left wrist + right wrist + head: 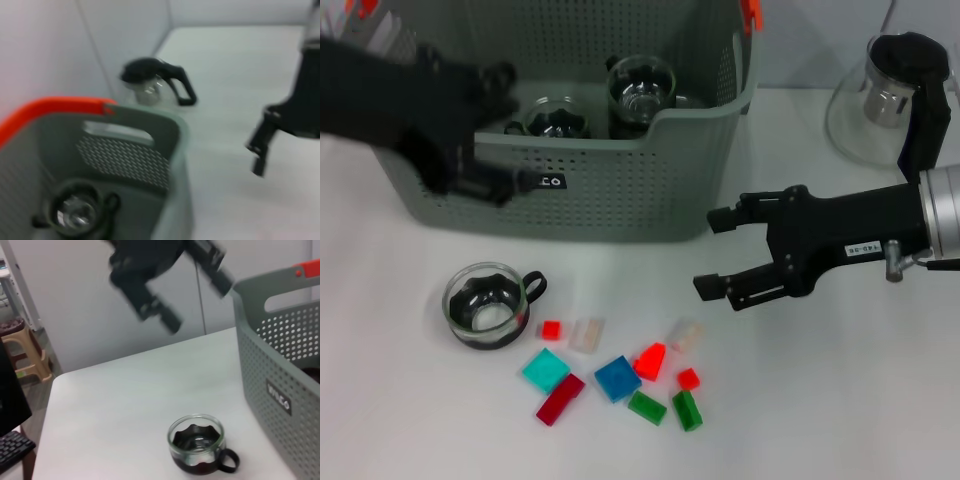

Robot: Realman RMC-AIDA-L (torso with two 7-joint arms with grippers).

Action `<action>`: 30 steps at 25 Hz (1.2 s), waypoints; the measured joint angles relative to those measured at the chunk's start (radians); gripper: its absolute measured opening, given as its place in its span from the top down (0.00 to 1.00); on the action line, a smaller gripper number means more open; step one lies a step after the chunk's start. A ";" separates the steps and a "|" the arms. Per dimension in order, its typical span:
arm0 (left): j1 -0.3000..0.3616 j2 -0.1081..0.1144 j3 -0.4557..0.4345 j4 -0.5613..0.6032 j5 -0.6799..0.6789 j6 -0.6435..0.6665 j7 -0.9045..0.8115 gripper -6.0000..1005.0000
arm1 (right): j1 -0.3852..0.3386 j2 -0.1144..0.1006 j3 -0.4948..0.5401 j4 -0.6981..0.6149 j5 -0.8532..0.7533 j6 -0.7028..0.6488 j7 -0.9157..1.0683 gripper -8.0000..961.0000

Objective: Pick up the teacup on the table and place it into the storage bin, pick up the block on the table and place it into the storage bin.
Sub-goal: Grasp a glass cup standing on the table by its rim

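Two glass teacups already sit inside the storage bin (pixel 620 190), a grey-green plastic basket with perforated walls, a scooped front rim, an orange handle clip and a small black label with white lettering. A third teacup (pixel 488 305), clear glass with a dark scalloped inner cup and a black loop handle, stands upright on the tabletop (pixel 400 400) in front of the bin, well apart from its wall.

Just beside that cup lies a scatter of small plastic blocks: a teal square block (pixel 545 370), a dark red bar (pixel 560 399), a blue square block (pixel 617 378), a bright red wedge (pixel 651 361), two green pieces (pixel 665 409), two tiny red cubes and two pale translucent pieces.

The left end effector (pixel 470 150) hangs over the bin's front left rim, empty, its black fingers spread apart. The right end effector (pixel 720 250) hovers above the tabletop to the right of the bin, its two black fingers wide open and pointing towards the bin, holding nothing.

A glass teapot (pixel 885 95) with a black lid, black handle and metal strainer stands at the far right. The tabletop is smooth, matte white. Beyond it are a plain pale wall, a beige plastic stool (pixel 22 352) and a corner of a dark keyboard.
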 joint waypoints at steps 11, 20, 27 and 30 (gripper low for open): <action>0.059 -0.024 0.008 -0.200 0.162 -0.002 0.158 0.28 | 0.003 0.004 0.001 0.017 -0.010 -0.005 0.001 0.02; 0.055 -0.022 0.029 -0.305 0.250 -0.040 0.235 0.28 | 0.003 0.013 0.005 0.029 -0.011 0.004 0.004 0.02; 0.054 -0.026 0.077 -0.425 0.304 -0.142 0.280 0.28 | 0.003 0.016 0.007 0.037 -0.011 0.005 0.006 0.02; 0.045 -0.019 0.078 -0.476 0.308 -0.168 0.285 0.28 | 0.003 0.017 0.008 0.043 -0.011 0.007 0.006 0.02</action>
